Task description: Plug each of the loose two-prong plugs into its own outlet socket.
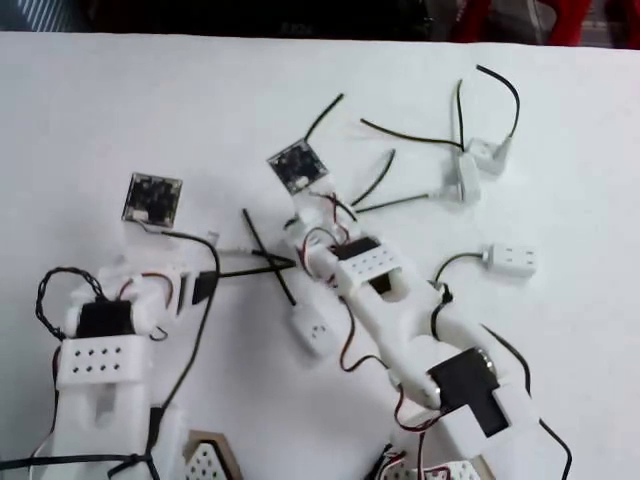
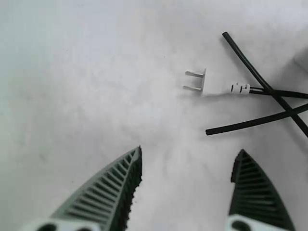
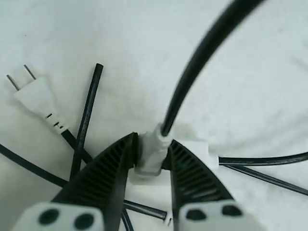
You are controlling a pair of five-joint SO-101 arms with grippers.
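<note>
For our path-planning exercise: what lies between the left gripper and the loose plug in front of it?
In the left wrist view, mostly bare table separates the left gripper from the plug; a black cable end pokes in.

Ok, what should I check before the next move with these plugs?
1. Right gripper shut on held plug: ok.
2. Held plug upright over socket block: ok.
3. Prongs seated in the block: cannot tell.
4. Left gripper open: ok.
5. Loose plug lies flat ahead of left gripper: ok.
6. Black cables cross beside loose plug's cord: not ok.
</note>
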